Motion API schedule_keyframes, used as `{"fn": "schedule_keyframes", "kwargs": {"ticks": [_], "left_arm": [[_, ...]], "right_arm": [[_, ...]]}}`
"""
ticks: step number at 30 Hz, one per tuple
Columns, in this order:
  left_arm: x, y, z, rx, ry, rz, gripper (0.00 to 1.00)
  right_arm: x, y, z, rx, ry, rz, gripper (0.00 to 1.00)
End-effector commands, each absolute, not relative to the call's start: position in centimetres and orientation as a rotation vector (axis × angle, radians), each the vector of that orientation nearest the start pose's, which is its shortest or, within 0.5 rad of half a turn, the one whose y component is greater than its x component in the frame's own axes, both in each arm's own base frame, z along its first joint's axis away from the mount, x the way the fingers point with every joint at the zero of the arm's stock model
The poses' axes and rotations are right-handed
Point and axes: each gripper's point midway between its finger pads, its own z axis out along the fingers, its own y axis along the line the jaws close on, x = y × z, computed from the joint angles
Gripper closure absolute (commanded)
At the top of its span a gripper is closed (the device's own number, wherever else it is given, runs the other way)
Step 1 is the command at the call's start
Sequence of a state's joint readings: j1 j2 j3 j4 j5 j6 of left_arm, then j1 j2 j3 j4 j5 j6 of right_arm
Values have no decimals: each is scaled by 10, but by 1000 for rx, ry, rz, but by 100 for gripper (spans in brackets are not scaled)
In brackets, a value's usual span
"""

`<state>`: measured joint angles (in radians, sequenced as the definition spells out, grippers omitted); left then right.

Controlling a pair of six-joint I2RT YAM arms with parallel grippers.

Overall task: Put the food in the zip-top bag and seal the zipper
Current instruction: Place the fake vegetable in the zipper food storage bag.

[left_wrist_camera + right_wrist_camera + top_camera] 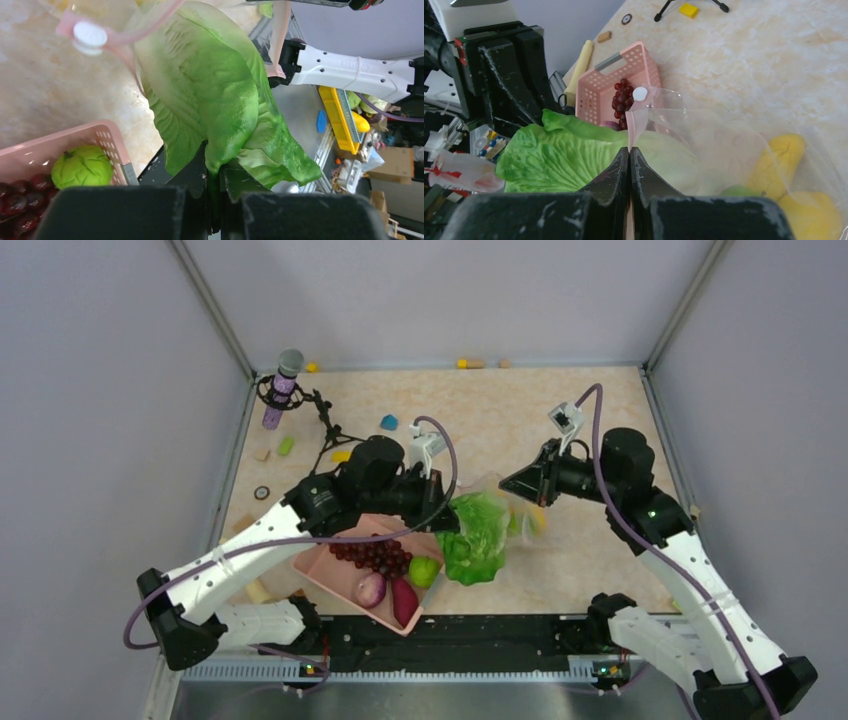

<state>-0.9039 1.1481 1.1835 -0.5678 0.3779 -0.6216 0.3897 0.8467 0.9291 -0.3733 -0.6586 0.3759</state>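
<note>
Left gripper (215, 172), nearest its wrist camera: jaws clamped on the leafy end of the lettuce (210, 90), whose broad green leaf stretches away from them. At the leaf's far end the pink zipper (150, 27) loops over it, with a white slider (89, 36) on the strip, so the pale stalk end lies within the mouth of the bag (724, 150) while most of the leaf remains outside. Right gripper (629, 160): jaws pressed together on the zipper edge, holding one side of the mouth up. Seen through the clear film beyond those jaws are a banana (784, 155) and a green fruit (736, 191), both inside the bag. Just beside the lettuce, near the front edge of the surface (560, 420), stands a pink basket (330, 575) holding the grapes (375, 553), an onion (370, 589), a sweet potato (404, 600) and a round green fruit (424, 571). Farther back, at the left rear, a microphone (283, 385) stands on a small tripod, with coloured blocks (389, 423) scattered near it.
</note>
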Motion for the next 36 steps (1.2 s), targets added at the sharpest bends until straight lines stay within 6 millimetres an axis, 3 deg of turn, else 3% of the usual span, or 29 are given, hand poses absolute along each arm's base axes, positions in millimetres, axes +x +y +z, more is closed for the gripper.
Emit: {"fn": "schedule_keyframes", "kwargs": {"ticks": [1, 5, 13, 17, 21, 26, 30, 33, 36], "left_arm": [[136, -334, 304, 612, 2173, -1399, 100], [145, -341, 311, 556, 2162, -1416, 100], [191, -338, 291, 248, 2235, -1218, 100], [203, -349, 294, 178, 2204, -1254, 100], [219, -354, 284, 84, 2237, -1204, 100], [220, -363, 274, 84, 2334, -1167, 100], [218, -349, 267, 75, 2420, -1044, 100], [212, -344, 270, 76, 2429, -1033, 100], [208, -346, 275, 75, 2436, -1059, 100]], "right_arm": [[193, 223, 311, -596, 1801, 1224, 100], [191, 224, 310, -601, 1809, 1246, 100], [184, 225, 312, -613, 1799, 1273, 100], [186, 225, 309, -603, 1812, 1277, 100], [187, 226, 308, -589, 1823, 1281, 100], [193, 224, 303, -553, 1864, 1262, 100], [209, 213, 291, -470, 1931, 1130, 100], [222, 201, 280, -396, 1985, 1014, 100], [223, 200, 276, -402, 2015, 997, 100]]}}
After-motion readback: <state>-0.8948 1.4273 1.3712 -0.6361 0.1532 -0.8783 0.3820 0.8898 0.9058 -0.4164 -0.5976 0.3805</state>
